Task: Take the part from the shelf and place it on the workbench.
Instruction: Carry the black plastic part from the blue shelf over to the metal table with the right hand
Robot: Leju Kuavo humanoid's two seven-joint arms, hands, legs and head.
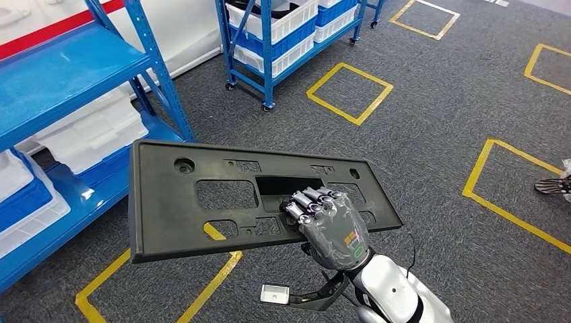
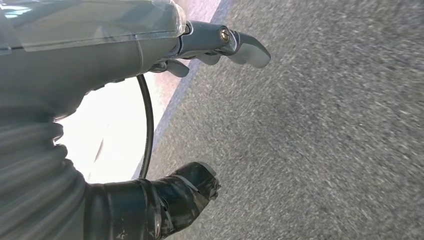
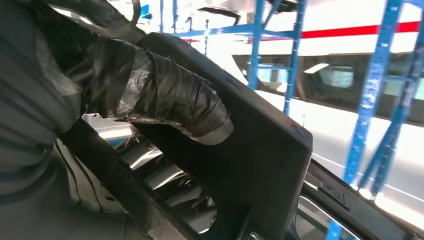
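Observation:
The part [image 1: 202, 195] is a wide flat black plastic panel with several cut-outs, held tilted above the grey floor in the head view. My right hand [image 1: 328, 222] grips it near its right half, fingers hooked into the central rectangular opening. In the right wrist view the taped thumb [image 3: 165, 95] presses against the black part [image 3: 260, 165]. My left hand [image 2: 220, 42] hangs over grey carpet with its fingers apart and nothing in them.
A blue shelf [image 1: 74, 74] with white bins [image 1: 94, 131] stands at the left. A second blue rack [image 1: 283, 33] on wheels stands behind. Yellow tape squares [image 1: 350, 91] mark the carpet. A person's shoe [image 1: 555, 185] is at the right edge.

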